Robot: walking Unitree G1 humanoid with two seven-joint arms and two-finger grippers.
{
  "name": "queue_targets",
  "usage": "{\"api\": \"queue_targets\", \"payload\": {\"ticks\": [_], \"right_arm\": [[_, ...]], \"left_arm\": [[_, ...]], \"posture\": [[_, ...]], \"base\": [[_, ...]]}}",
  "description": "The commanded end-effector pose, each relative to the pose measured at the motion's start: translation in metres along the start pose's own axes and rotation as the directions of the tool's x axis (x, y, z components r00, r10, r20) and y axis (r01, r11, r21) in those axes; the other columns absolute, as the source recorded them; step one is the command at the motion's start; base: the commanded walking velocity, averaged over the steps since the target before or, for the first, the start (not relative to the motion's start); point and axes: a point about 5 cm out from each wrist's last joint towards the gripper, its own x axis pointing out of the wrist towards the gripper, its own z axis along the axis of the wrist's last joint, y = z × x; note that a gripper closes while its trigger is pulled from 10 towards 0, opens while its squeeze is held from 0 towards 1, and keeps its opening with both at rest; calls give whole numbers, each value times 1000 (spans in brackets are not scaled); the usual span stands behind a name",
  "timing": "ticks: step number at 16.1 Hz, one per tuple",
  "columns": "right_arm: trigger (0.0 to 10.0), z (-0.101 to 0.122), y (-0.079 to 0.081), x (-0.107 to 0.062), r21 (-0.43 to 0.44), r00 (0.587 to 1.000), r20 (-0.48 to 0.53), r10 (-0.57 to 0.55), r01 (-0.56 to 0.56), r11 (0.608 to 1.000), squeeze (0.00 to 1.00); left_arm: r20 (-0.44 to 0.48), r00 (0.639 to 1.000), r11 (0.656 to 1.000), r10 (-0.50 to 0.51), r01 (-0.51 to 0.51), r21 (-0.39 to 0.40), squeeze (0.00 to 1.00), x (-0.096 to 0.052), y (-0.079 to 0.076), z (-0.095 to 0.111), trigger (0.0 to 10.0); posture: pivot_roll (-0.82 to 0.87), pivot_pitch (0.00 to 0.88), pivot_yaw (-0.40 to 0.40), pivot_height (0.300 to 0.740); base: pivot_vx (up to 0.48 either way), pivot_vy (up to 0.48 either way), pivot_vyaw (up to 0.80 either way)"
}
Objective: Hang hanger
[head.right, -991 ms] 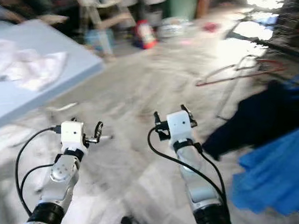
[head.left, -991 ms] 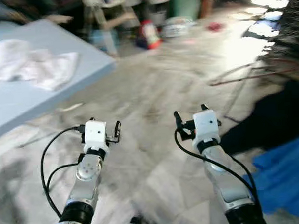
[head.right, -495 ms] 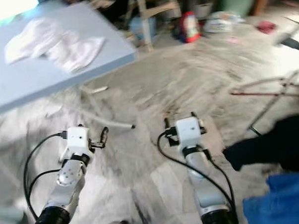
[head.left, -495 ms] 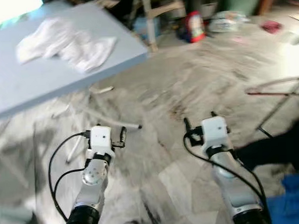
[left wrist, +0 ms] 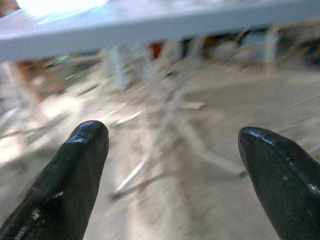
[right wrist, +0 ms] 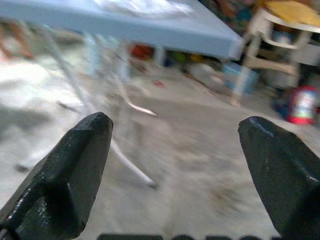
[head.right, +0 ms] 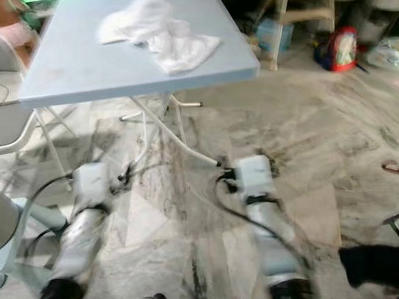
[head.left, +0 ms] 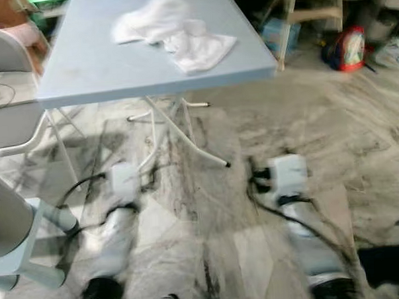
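Left eye view showed my two arms blurred and held out low over the grey marbled floor (head.left: 358, 149); my left gripper (left wrist: 170, 175) had its fingers spread wide apart with nothing between them, and my right gripper (right wrist: 175, 175) was likewise spread and empty; both wrist views looked past those black fingertips (left wrist: 82, 145) toward the white folding legs (head.left: 179, 130) of the table; just beyond my arms stood that blue-grey table (head.left: 96, 61), its top bare along the near edge; a crumpled white cloth (head.left: 174, 31) lay from the far part of the tabletop nearly to its near edge, toward my right; to my left, beside the table, stood a grey chair (head.left: 3, 59), with another pale grey piece of furniture (head.left: 11, 224) closer to my left arm, too blurred for me to tell what it was; on my right, near my right arm, a dark cloth (head.right: 380, 264) lay on the floor; at the right edge of the right eye view, a thin reddish piece (head.right: 398, 169) rested on the floor, possibly the hanger, though I could not tell; farther back on the right sat a red bottle-like object (head.left: 346, 49) and a white stool (head.left: 312, 9).
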Motion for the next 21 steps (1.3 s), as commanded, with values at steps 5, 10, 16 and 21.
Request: {"api": "queue_targets", "payload": {"ticks": [5,10,16,21], "right_arm": [[10000,-2,-4,-6,-8,1000,-9,7,-7,1000,0],[10000,-3,-3,-7,-1,1000,-12,13,-13,1000,0],[10000,0,-7,-9,58,1000,1,-8,8,998,0],[10000,-2,-5,-11,73,1000,-12,-5,6,997,0]], "left_arm": [[9,1000,1000,4,-4,7,0,-7,0,1,10000],[3,1000,1000,5,-5,12,0,-10,4,1,10000],[-21,1000,1000,-15,15,-12,0,-10,-3,0,10000],[-37,999,1000,-11,10,-28,0,-9,-3,0,10000]], "posture": [[125,218,-2,740],[128,225,3,740],[107,228,3,740],[117,231,-2,740]], "base": [[0,0,800],[0,0,800],[0,0,214],[0,0,0]]}}
